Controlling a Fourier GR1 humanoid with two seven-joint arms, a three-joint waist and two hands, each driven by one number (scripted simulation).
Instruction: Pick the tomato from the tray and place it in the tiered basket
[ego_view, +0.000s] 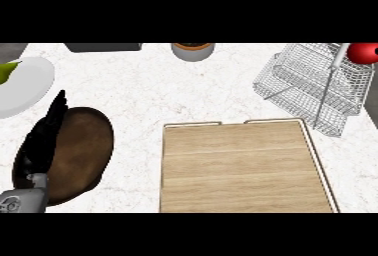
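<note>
I see my left hand (43, 135) at the frame's lower left, fingers straight, pointing up; forearm below it.

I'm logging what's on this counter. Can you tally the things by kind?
Wooden tray: 1
Wire tiered basket: 1
Tomato: 1
Plates: 2, a white plate and a brown plate
Cup: 1
Dark box at the far edge: 1
Green item on the white plate: 1
Total: 8
</note>
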